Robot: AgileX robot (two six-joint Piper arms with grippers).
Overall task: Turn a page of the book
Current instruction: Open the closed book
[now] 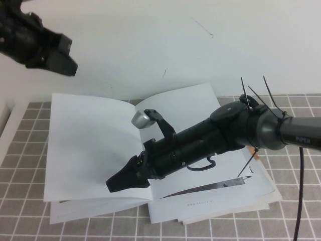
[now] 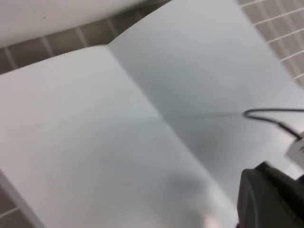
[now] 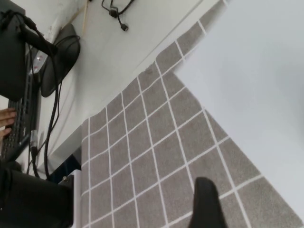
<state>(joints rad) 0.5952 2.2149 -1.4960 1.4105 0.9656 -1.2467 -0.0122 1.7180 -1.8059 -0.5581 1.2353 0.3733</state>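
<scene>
Over the left half of the open book (image 1: 165,108), near its front edge, the right gripper (image 1: 116,185) hovers with fingers that look closed on nothing. The page (image 1: 90,145) is blank and lifted below it. The arm should lift straight up, so nothing catches. The left gripper (image 1: 64,56) moves above the far-left corner; whether it is open I cannot tell. Loose papers (image 1: 261,198) lie under the book on the checked cloth (image 1: 291,216).

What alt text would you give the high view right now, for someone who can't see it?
The right hand hangs low over the blank left page of the open book, its arm crossing the right page. The left hand moves at far left above the grey grid mat.
</scene>
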